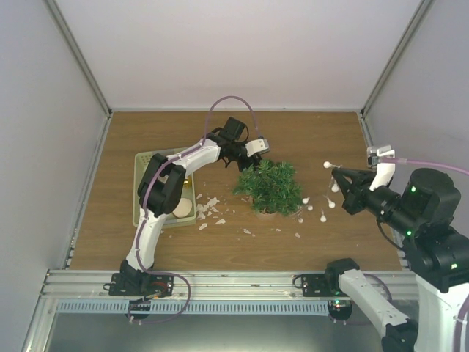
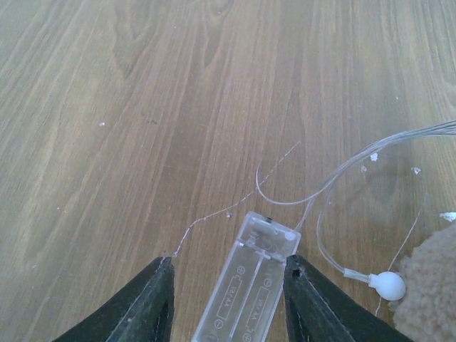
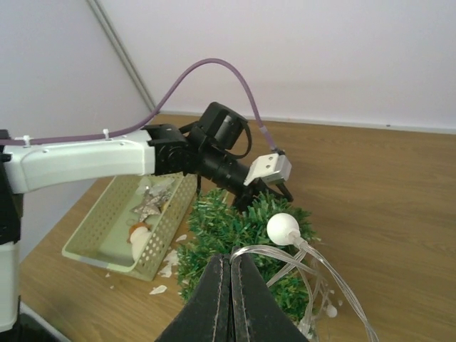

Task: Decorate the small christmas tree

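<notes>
The small christmas tree (image 1: 270,187) stands mid-table, bushy and dark green, and also shows in the right wrist view (image 3: 228,231). My right gripper (image 1: 337,174) is to the right of it. Its jaws (image 3: 229,258) are shut on the clear wire of a light string (image 3: 313,260), with a white bulb (image 3: 283,228) just above the tips. My left gripper (image 1: 248,155) is at the tree's far left side. It is open (image 2: 229,262), its fingers either side of a clear battery box (image 2: 246,292) lying on the table. The box's wire runs off to the right.
A pale green perforated tray (image 1: 146,187) with ornaments sits left of the tree, also in the right wrist view (image 3: 160,231). White scraps (image 1: 209,213) lie around the tree, and white bulbs of the light string hang from my right gripper. A bulb (image 2: 388,285) and a beige fluffy thing (image 2: 431,285) lie beside the battery box.
</notes>
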`<state>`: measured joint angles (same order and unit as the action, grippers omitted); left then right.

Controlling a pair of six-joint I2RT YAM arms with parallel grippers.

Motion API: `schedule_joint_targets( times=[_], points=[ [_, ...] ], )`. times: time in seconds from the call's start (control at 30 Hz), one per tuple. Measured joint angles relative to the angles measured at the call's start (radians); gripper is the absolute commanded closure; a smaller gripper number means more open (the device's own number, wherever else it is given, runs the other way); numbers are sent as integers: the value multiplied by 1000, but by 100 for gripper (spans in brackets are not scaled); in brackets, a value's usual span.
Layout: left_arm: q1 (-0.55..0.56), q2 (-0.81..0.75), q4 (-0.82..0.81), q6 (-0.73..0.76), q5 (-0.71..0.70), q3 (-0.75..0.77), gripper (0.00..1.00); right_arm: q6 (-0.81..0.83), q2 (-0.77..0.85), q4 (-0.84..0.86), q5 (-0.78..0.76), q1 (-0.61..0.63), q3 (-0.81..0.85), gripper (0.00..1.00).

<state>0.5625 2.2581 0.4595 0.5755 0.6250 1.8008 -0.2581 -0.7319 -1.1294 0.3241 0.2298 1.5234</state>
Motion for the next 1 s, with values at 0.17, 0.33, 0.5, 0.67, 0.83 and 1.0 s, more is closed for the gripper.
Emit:
schedule_joint_targets(
  times=[0.17,0.33,0.5,0.67,0.83,1.0],
  points=[
    [0,0,-6,-4,-10,0,56,3,0,8,66,0,2,100],
    [0,0,-23,-34,-47,0,56,3,0,56,165,0,-26,99],
    [-14,-10,-33,-93,-95,0,55,-3,0,84,246,0,-72,99],
    [-58,-61,-27,-171,-126,1,55,-13,6,110,340,0,-100,99],
    [-115,-165,-19,-220,-159,3,55,-37,25,159,431,0,-109,99],
    [-118,-311,-22,-225,-206,-19,53,-60,34,216,498,0,-147,99]
  ],
)
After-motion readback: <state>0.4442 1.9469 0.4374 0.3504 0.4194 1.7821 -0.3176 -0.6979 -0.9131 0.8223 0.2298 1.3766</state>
